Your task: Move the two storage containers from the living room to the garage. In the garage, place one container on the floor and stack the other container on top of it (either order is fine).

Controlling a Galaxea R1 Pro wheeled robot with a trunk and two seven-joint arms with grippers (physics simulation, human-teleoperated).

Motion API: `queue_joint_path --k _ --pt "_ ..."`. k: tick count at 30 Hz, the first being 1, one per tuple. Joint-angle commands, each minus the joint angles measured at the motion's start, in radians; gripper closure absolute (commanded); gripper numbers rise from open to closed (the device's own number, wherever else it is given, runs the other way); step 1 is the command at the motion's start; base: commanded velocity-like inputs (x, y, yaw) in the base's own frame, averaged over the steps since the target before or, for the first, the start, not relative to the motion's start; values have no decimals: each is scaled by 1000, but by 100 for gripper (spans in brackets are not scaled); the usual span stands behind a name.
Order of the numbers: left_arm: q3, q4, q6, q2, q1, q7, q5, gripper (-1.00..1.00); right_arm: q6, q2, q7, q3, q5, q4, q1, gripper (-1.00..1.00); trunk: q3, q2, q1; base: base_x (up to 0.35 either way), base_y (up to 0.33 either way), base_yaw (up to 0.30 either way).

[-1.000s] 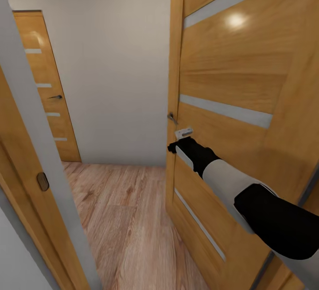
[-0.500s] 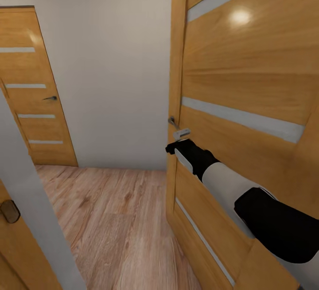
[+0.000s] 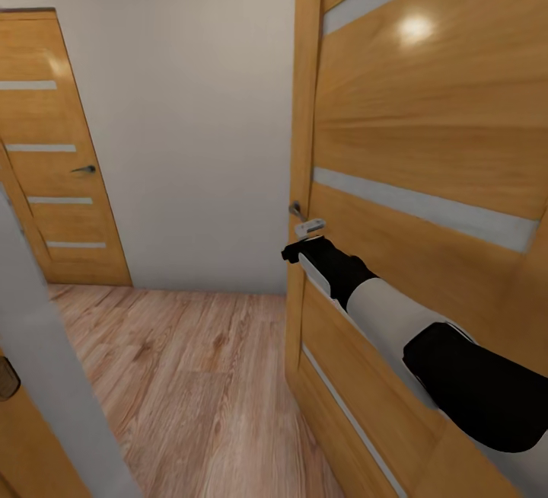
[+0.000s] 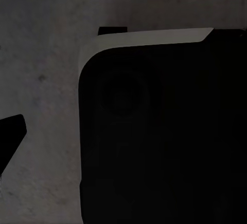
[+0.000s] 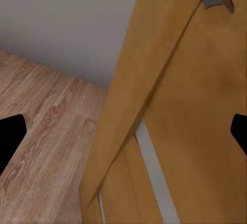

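The open wooden door (image 3: 426,178) takes up the right side of what I see, a tall honey-coloured leaf with pale glass strips, swung away from me. Beyond it is a plain grey-white wall (image 3: 190,102), and below that a light wood-plank floor (image 3: 198,376) running away from me. On the far left stands a second door (image 3: 53,155), shut, of the same make. A grey door frame (image 3: 46,361) cuts across the near left corner.

My right arm (image 3: 396,323) reaches forward along the open door's face, and my right gripper (image 3: 298,253) sits at the door's free edge, just below the small metal handle (image 3: 296,209). In the right wrist view its fingertips (image 5: 10,136) stand wide apart, nothing between them. Whether my left gripper is open or closed, I cannot tell.

The storage containers are not in sight here, so I judge the door edge is what matters: it lies directly ahead of the right gripper, its long axis upright.
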Motion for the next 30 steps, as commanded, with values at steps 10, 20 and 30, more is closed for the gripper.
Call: queue_joint_path --k 10,20,30 --pt "-1 0 -3 1 0 0 0 -100 5 0 -10 8 -9 0 -1 -100 -1 0 0 102 0 0" --pt "-1 0 -3 1 0 -1 0 -100 24 0 -49 14 18 11 -1 -100 -1 0 0 1 0 0" --pt "-1 0 -3 1 0 -1 -1 -100 59 0 -204 20 55 69 -3 -100 -1 0 0 0 0 0"
